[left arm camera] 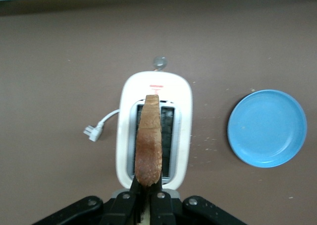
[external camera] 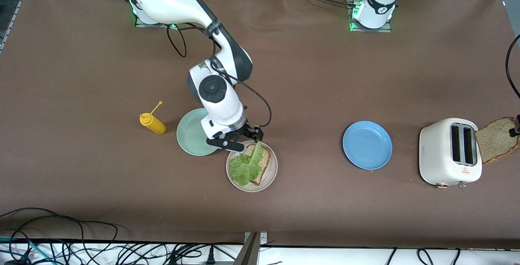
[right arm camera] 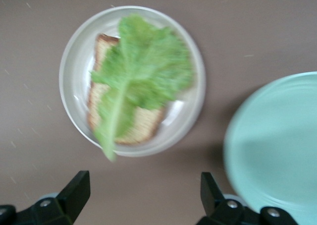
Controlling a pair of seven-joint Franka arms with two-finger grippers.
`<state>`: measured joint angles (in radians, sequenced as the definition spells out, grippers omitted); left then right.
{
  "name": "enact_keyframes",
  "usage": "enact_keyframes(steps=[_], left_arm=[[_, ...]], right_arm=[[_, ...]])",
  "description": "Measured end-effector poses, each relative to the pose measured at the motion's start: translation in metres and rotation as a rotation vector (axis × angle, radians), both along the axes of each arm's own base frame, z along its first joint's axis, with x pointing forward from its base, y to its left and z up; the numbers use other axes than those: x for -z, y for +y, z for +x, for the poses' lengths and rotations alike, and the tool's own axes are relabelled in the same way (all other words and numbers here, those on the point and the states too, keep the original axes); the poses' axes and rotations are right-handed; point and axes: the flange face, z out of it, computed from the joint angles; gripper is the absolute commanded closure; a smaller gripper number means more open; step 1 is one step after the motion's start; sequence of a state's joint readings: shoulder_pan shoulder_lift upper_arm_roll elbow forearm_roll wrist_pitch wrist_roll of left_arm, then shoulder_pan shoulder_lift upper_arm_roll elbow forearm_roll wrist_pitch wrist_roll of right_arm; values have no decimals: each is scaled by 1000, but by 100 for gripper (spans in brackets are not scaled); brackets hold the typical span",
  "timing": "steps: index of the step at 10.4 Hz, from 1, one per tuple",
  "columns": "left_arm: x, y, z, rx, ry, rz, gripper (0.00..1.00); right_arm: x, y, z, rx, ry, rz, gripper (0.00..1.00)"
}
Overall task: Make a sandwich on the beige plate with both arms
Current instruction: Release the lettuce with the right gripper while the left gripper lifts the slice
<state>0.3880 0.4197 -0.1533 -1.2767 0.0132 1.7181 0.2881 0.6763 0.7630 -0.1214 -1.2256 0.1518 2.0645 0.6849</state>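
Currently: second bread slice is being carried from the toaster; lettuce is already sitting on the first slice.

Toaster [external camera: 450, 151] is standing at the left arm's end of the table, and the left gripper [left arm camera: 145, 195] is hanging over it, clenched on the upright bread slice [left arm camera: 148, 140]. Beige plate [external camera: 271, 173] is holding the first slice [external camera: 264, 161] under the lettuce leaf [external camera: 245, 166], beside the mint green plate [external camera: 191, 133]. Right gripper [external camera: 239, 141] is hovering over the beige plate's rim, fingers spread, grasping nothing. Advisable: clear the right arm, then lay the slice flat, squarely over the lettuce.
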Motion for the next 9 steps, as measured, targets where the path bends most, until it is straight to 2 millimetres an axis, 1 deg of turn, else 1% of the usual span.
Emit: enact_keyframes(steps=[1,2,3,4,5,6,7,8,9], left_arm=[[-7,-28,4,-56,8,-24,100],[-13,-62,9,-118,13,-51,100],[-17,-99,13,-179,18,-80,100],[-22,-137,14,-237,29,-109,100],[-25,-171,14,-289,48,-141,100],[-25,-201,12,-333,71,-176,100],[-22,-233,11,-374,104,-206,100],[-15,-263,9,-406,140,-222,100],[-3,-294,8,-429,181,-231,100]], right_arm=[[-23,-23,-2,-87,57,-52,0],[-41,-47,-5,-185,117,-93,0],[-54,-72,-8,-269,159,-114,0],[-64,-102,-12,-337,186,-120,0],[-69,-138,-19,-395,211,-117,0],[-73,-179,-27,-453,233,-105,0],[-75,-228,-34,-526,245,-82,0],[-76,-279,-39,-603,246,-54,0],[-76,-324,-42,-678,238,-29,0]])
